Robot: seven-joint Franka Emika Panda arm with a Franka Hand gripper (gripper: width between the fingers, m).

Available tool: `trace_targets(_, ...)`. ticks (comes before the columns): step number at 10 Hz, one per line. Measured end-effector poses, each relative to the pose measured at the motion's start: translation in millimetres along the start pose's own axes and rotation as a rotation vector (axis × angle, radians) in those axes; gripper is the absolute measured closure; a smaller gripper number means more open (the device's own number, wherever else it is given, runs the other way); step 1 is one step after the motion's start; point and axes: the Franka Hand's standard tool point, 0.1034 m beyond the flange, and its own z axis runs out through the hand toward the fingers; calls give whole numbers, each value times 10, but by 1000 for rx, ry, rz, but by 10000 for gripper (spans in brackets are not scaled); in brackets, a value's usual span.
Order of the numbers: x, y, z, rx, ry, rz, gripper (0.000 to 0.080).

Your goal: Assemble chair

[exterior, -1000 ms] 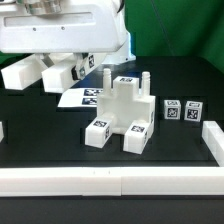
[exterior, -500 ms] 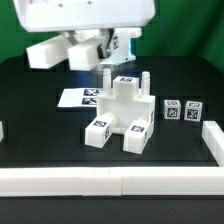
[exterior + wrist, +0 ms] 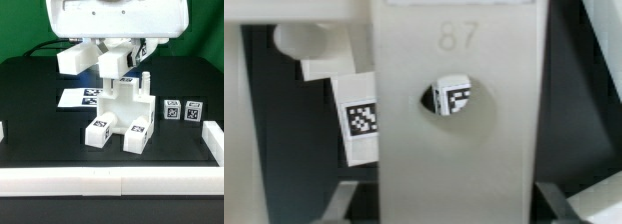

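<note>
A half-built chair (image 3: 120, 112) stands mid-table: a white slab on leg blocks, with two pegs pointing up and small tags on its faces. Just above its back edge hangs another white chair part (image 3: 112, 63), held under the arm's broad white hand. In the wrist view this part (image 3: 455, 90) is a flat white slab with a round hole, running between the fingers. My gripper (image 3: 452, 200) is shut on it, one finger (image 3: 352, 198) on each side. The exterior view hides the fingertips behind the part.
The marker board (image 3: 80, 98) lies flat just behind the chair on the exterior view's left. Two small tagged white blocks (image 3: 182, 110) sit to the right. White border rails run along the front (image 3: 110, 181) and the right side (image 3: 212, 140).
The arm has carried the held white part from the exterior view's far left to the right. It now hangs over the half-built chair. The grip has not changed.
</note>
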Motion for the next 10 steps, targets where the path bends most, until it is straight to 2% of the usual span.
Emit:
trace_targets(1,-8,-8,7,-1,0,-2,512)
trace_targets(3,-137,-157,73,-22,20,-44,512)
trace_targets(5,-173,-262,85,-21,32,-67,511)
trace_targets(10,-192,-271,136,-24,40,-87,511)
